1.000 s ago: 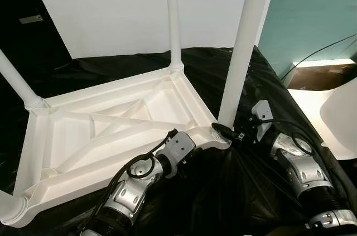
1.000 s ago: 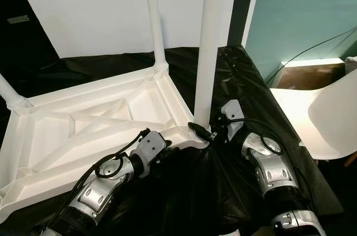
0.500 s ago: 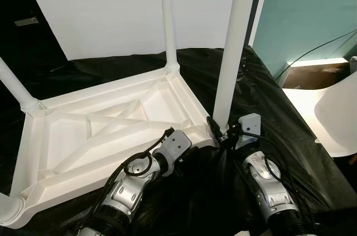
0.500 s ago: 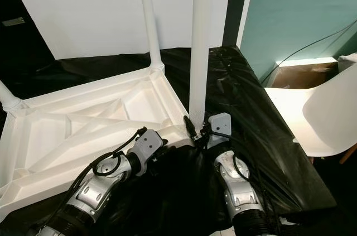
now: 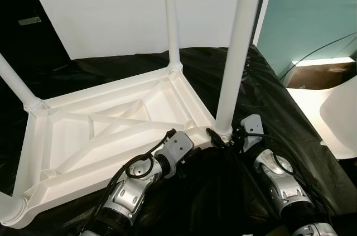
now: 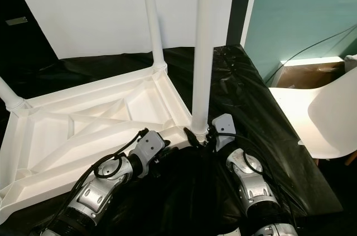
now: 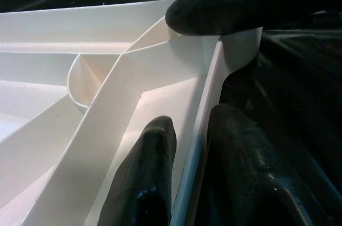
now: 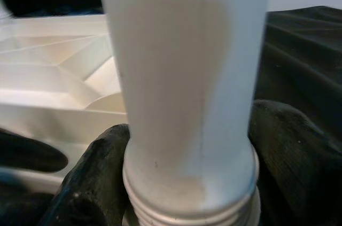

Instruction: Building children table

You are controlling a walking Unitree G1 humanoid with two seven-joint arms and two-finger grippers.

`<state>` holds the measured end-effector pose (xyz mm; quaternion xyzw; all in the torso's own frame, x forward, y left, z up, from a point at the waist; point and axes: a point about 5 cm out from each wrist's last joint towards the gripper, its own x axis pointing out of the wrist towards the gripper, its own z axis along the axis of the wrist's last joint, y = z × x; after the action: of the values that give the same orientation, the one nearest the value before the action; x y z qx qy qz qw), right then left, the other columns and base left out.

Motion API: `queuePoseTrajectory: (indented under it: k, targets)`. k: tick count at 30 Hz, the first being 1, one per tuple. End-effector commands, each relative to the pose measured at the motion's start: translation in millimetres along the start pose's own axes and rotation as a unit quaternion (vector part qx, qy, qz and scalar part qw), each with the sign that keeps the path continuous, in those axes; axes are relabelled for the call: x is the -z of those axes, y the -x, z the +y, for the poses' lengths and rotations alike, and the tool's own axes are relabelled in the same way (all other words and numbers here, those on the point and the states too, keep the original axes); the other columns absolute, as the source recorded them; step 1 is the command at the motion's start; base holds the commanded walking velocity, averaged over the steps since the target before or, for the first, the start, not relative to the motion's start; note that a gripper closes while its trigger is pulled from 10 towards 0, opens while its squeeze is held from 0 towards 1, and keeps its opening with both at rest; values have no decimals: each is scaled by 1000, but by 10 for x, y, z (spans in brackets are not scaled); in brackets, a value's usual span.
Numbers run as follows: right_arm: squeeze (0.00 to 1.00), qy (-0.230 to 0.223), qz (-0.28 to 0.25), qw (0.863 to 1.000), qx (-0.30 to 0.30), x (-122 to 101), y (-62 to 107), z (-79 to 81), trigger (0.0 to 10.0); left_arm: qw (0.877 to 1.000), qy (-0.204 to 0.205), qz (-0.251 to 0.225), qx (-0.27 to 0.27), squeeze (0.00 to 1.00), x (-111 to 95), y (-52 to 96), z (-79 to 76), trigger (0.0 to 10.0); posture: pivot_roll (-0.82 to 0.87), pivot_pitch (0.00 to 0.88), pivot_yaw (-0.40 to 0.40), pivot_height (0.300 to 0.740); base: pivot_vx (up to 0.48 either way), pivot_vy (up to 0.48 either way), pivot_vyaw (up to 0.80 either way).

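The white table top [image 5: 111,130] lies upside down on a black sheet. Four legs stand in its corners: a far one [image 5: 172,18], one at the left [image 5: 17,86], the near left and the near right leg [image 5: 237,52]. My right gripper [image 5: 223,137] is shut on the near right leg at its threaded base, with the fingers [image 8: 91,183] on either side of the leg [image 8: 184,87]. My left gripper [image 5: 188,158] is shut on the table top's near rim [image 7: 200,130] beside that corner, one finger [image 7: 141,178] inside the wall and one outside.
The black sheet [image 5: 268,91] covers the work surface and drops off at the right. A white chair [image 5: 340,119] and a brown box [image 5: 323,74] with a cable stand to the right. A white board [image 5: 111,7] leans at the back.
My right forearm swung in to the left around the leg's base, then partly back, staying shut on the leg. The left gripper has kept its hold on the rim. The camera shifted slightly.
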<state>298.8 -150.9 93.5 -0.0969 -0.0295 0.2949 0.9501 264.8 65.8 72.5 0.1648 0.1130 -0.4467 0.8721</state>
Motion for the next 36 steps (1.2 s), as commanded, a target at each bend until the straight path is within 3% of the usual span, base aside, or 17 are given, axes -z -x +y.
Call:
queuePoseTrajectory:
  k: [1, 6, 12, 13, 16, 24, 28, 30, 32, 33, 36]
  targets:
    - [0, 18, -6, 999, -30, -82, -3, -144, 10000, 991, 37, 119, 45, 0, 513, 59, -184, 10000, -20, 0, 35, 740, 0, 0, 0]
    - [0, 54, -8, 997, -60, -197, -30, -301, 10000, 991, 36, 123, 47, 0, 525, 73, -186, 10000, -20, 0, 36, 740, 0, 0, 0]
    - [0, 78, -13, 993, -86, -285, -73, -373, 10000, 990, 37, 125, 48, 0, 542, 81, -204, 10000, -13, 0, 30, 740, 0, 0, 0]
    - [0, 64, -8, 992, -104, -273, -74, -374, 0, 990, 38, 125, 47, 0, 543, 82, -208, 10000, -10, 0, 27, 740, 0, 0, 0]
    - [0, -12, 3, 991, -131, -245, -66, -394, 0, 990, 42, 125, 44, 0, 549, 86, -214, 10000, -9, 0, 26, 740, 0, 0, 0]
    - [0, -74, 29, 986, -146, -136, -16, -388, 0, 990, 42, 125, 44, 0, 552, 95, -214, 10000, -12, 0, 30, 740, 0, 0, 0]
    - [0, -95, -18, 995, 0, -119, -42, -157, 0, 990, 43, 125, 44, 0, 556, 103, -220, 10000, -11, 0, 21, 740, 0, 0, 0]
    - [0, -89, -26, 995, 26, -121, -32, -101, 0, 990, 43, 125, 43, 0, 556, 102, -223, 10000, -11, 0, 21, 740, 0, 0, 0]
    - [0, -47, -33, 993, 103, -109, 28, 31, 0, 990, 45, 124, 42, 0, 553, 97, -233, 10000, -5, 0, 19, 740, 0, 0, 0]
    - [0, -47, -33, 993, 103, -109, 28, 31, 0, 990, 45, 124, 42, 0, 553, 97, -233, 10000, -5, 0, 19, 740, 0, 0, 0]
    - [0, -13, -19, 981, 195, -41, 115, 87, 0, 990, 48, 124, 41, 0, 553, 103, -242, 10000, -1, 0, 24, 740, 0, 0, 0]
